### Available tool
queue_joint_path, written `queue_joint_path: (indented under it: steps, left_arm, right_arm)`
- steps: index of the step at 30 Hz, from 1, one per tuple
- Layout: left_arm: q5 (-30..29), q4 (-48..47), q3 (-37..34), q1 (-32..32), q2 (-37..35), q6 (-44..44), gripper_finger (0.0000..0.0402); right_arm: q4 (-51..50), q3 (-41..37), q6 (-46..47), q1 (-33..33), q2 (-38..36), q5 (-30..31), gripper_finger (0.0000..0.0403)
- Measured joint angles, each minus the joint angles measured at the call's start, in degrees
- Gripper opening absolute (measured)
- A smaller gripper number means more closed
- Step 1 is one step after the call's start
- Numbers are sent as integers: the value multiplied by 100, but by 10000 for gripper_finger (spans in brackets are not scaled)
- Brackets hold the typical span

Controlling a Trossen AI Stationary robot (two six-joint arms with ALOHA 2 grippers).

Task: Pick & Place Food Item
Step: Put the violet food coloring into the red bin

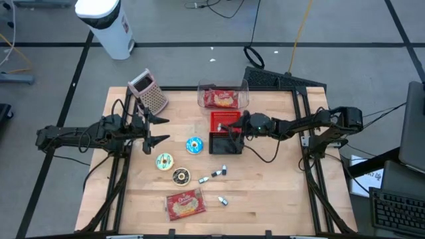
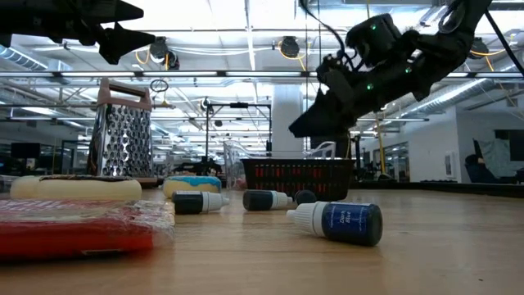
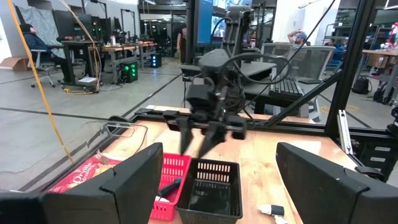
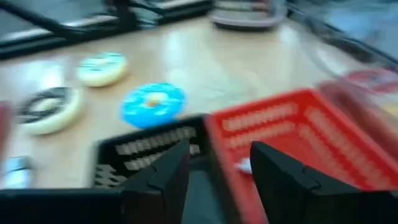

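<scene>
My right gripper [image 1: 234,127] hovers open over the seam between the red basket [image 1: 224,120] and the black basket [image 1: 226,143], its fingers slanting down with nothing between them [image 4: 217,168]. A small bottle [image 3: 169,186] lies in the red basket. A red food packet [image 1: 184,204] lies flat near the table's front edge. A second packet [image 1: 222,99] sits in a clear tub at the far edge. Blue [image 1: 194,145], green-white [image 1: 164,161] and chocolate [image 1: 180,176] donuts lie on the table. My left gripper [image 1: 163,129] waits open at the left, held level above the table.
A metal grater [image 1: 150,90] stands at the far left. Several dropper bottles [image 1: 219,172] [image 1: 222,200] lie near the table's middle and front. The front right part of the tabletop [image 1: 279,186] is bare wood. Black frame rails edge the table.
</scene>
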Motion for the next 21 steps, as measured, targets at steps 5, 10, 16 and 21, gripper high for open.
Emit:
queue_joint_path:
  steps: [5, 10, 16, 21]
  left_arm:
    - [0, 0, 0, 0, 0, 0, 310]
    - [0, 0, 0, 0, 0, 0, 310]
    - [0, 0, 0, 0, 0, 0, 310]
    - [0, 0, 0, 0, 0, 0, 310]
  right_arm:
    - [169, -1, 8, 594, 0, -249, 161]
    - [378, -2, 3, 1289, 6, -222, 161]
    - [504, 0, 140, 2168, 22, 445, 176]
    - [395, -1, 57, 2876, 274, 1082, 202]
